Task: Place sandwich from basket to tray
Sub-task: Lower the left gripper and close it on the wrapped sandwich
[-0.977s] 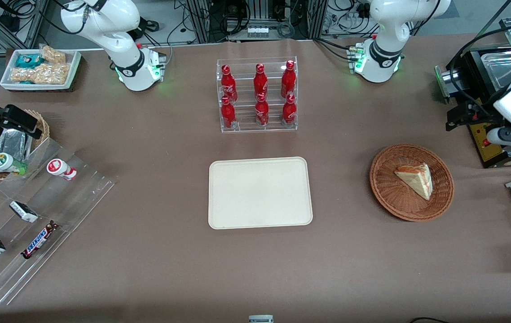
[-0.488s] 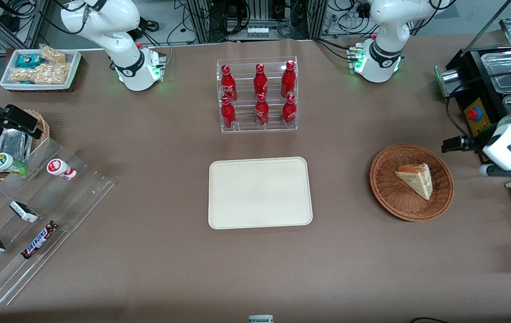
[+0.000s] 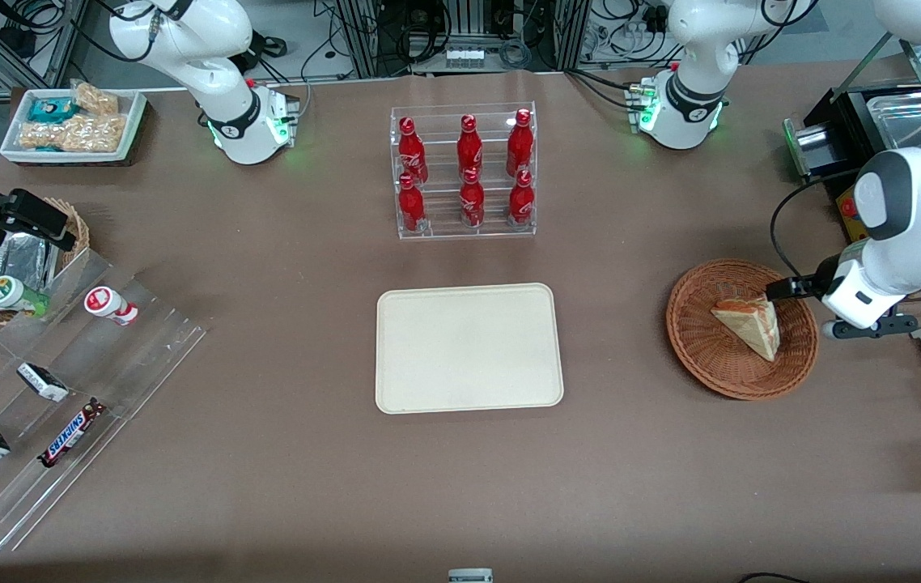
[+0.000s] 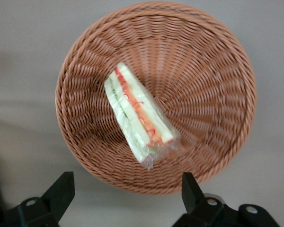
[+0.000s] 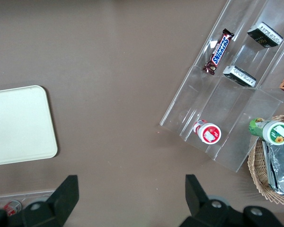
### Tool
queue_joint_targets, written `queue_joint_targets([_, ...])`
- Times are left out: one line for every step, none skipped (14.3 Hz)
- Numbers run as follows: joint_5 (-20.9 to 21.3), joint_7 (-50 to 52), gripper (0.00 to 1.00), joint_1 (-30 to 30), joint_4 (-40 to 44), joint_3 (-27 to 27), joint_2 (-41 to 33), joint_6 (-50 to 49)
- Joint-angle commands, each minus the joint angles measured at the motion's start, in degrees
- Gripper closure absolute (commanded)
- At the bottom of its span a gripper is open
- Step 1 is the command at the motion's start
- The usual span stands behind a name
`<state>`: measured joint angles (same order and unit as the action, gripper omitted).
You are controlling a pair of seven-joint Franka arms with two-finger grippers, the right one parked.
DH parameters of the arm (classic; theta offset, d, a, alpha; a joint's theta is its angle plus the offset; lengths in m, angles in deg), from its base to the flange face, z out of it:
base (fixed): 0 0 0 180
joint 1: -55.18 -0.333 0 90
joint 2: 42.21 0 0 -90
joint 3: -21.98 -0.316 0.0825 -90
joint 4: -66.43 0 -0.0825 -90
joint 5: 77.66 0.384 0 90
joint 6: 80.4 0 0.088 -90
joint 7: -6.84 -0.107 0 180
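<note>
The basket [image 3: 742, 329] is a wide, shallow round of reddish-brown wicker, its weave running in tight rings up to a braided rim, and it sits toward the working arm's end of the table [image 3: 282, 453]. In it lies the sandwich [image 3: 749, 321] — a pale triangular wedge wrapped in clear film, with orange-red and green filling stripes along its cut edge, plain to see from the left wrist view [image 4: 139, 119]. The gripper [image 3: 784, 288] hovers over the basket's rim, just beside the sandwich's upper corner; its two black fingers [image 4: 61, 191] stand spread wide apart, holding nothing.

The tray [image 3: 468, 348] lies flat at the middle of the table, cream-beige, matte, rounded at the corners with a low raised rim, nothing on it. It is well apart from the basket.

The table wears a smooth brown cloth, slightly creased. Farther from the front camera than the tray stands a clear acrylic rack [image 3: 464, 172] with six glossy red bottles in two tiers.

Toward the parked arm's end — a stepped clear acrylic display [image 3: 64, 405] holding a Snickers bar [image 3: 70, 434], small dark packets and a little white bottle, a smaller wicker basket [image 3: 19, 259] with foil packets, and a white tray of snack packets [image 3: 74, 124]. Cables and metal framing crowd the room past the table's farthest edge.
</note>
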<state>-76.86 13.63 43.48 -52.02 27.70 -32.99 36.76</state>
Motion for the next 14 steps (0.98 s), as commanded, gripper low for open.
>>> queue_joint_targets([0.86, 19.84, 0.00, 0.19, -0.46, 0.61, 1.41, 2.81])
queue_joint_targets([0.86, 25.75, 0.00, 0.19, -1.43, 0.61, 1.42, 4.21])
queue_joint_targets([0.86, 30.60, 0.00, 0.10, -3.18, 0.61, 1.07, 7.09])
queue_joint_targets([0.77, 33.69, 0.00, 0.01, -4.67, 0.61, 1.06, 9.82])
queue_joint_targets([0.77, 37.47, 0.00, 0.01, -6.08, 0.61, 1.24, 12.46])
queue_joint_targets([0.77, 41.16, 0.00, 0.10, -7.31, 0.61, 1.59, 15.79])
queue_joint_targets([0.77, 43.37, 0.00, 0.19, -8.54, 0.70, 2.20, 18.52])
queue_joint_targets([0.77, 44.52, 0.00, 0.19, -9.25, 0.70, 2.73, 20.46])
queue_joint_targets([0.69, 44.71, 0.00, 0.19, -9.61, 0.70, 3.52, 21.26])
queue_joint_targets([0.69, 44.80, 0.00, 0.19, -9.61, 0.78, 4.13, 21.36])
queue_joint_targets([0.34, 44.97, 0.00, 0.19, -9.61, 0.78, 4.49, 21.36])
queue_joint_targets([0.07, 46.02, 0.01, 0.19, -9.52, 0.78, 5.01, 21.36])
queue_joint_targets([-0.02, 48.99, 0.19, 0.27, -9.35, 0.87, 5.54, 21.36])
queue_joint_targets([0.24, 52.85, 0.47, 0.28, -9.00, 1.05, 5.89, 21.45])
